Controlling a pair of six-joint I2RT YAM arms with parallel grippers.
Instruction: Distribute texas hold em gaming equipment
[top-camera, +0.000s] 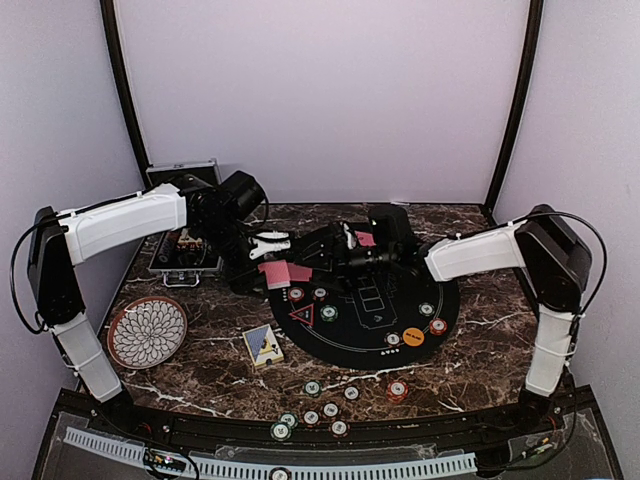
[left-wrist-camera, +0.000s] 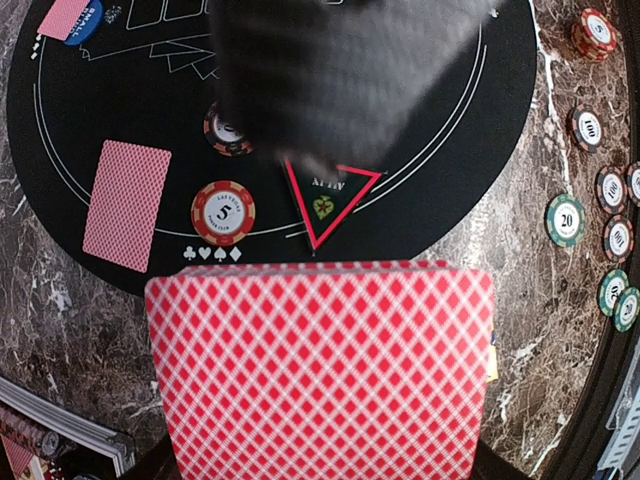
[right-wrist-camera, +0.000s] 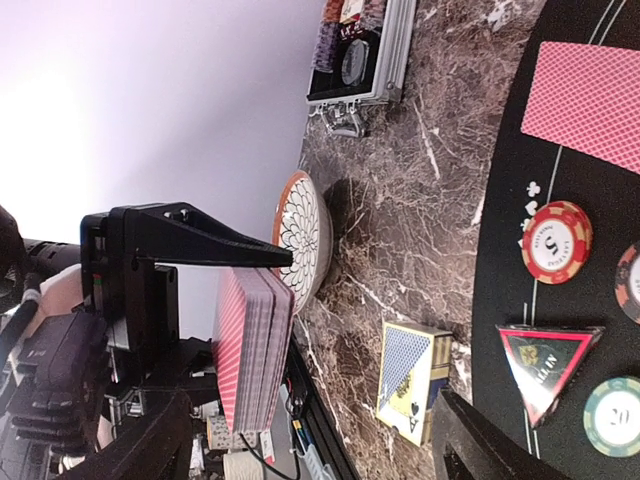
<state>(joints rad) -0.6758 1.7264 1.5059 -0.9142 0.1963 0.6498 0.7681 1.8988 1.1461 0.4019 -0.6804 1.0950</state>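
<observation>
My left gripper (top-camera: 268, 266) is shut on a deck of red-backed cards (left-wrist-camera: 320, 375), held above the near-left edge of the round black mat (top-camera: 440, 300). My right gripper (top-camera: 325, 255) is open; in its wrist view its fingers (right-wrist-camera: 480, 440) are spread wide with the deck (right-wrist-camera: 250, 360) between them, near the left one. One card (left-wrist-camera: 127, 205) lies face down on the mat beside a red chip (left-wrist-camera: 223, 212) and the red triangle (left-wrist-camera: 330, 200). Another card lies on the blue disc (left-wrist-camera: 85, 20). The orange disc (top-camera: 413, 336) sits at the mat's near right.
A blue card box (top-camera: 262, 345) lies near the mat's left. The patterned plate (top-camera: 147, 331) is at the left and the open metal case (top-camera: 185, 250) at the back left. Several loose chips (top-camera: 312, 388) lie near the front edge.
</observation>
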